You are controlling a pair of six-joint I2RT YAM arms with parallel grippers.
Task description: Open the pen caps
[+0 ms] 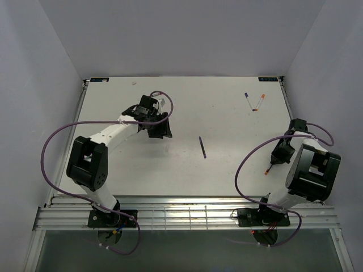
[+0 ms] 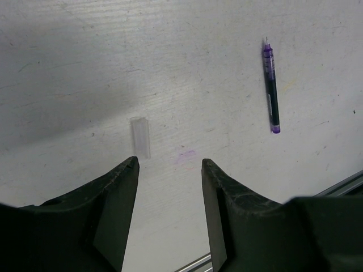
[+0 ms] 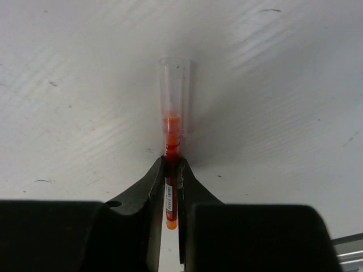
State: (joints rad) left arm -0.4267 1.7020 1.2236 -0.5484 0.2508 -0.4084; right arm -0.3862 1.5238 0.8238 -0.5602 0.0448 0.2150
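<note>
My right gripper (image 3: 172, 161) is shut on a thin red pen (image 3: 171, 198), low over the table at the right (image 1: 273, 164). A clear pen cap (image 3: 174, 85) still sits on the pen's red tip, beyond the fingertips. My left gripper (image 2: 169, 164) is open and empty above the table's left middle (image 1: 157, 129). A loose clear pen cap (image 2: 140, 137) lies on the table just ahead of its left finger. An uncapped purple pen (image 2: 271, 90) lies further right, near the table's centre (image 1: 202, 147). I see no coloured cap lying apart.
Two more pens, one blue (image 1: 248, 100) and one orange (image 1: 260, 101), lie close together at the back right. White walls close in the table on three sides. Metal rails (image 1: 187, 215) run along the near edge.
</note>
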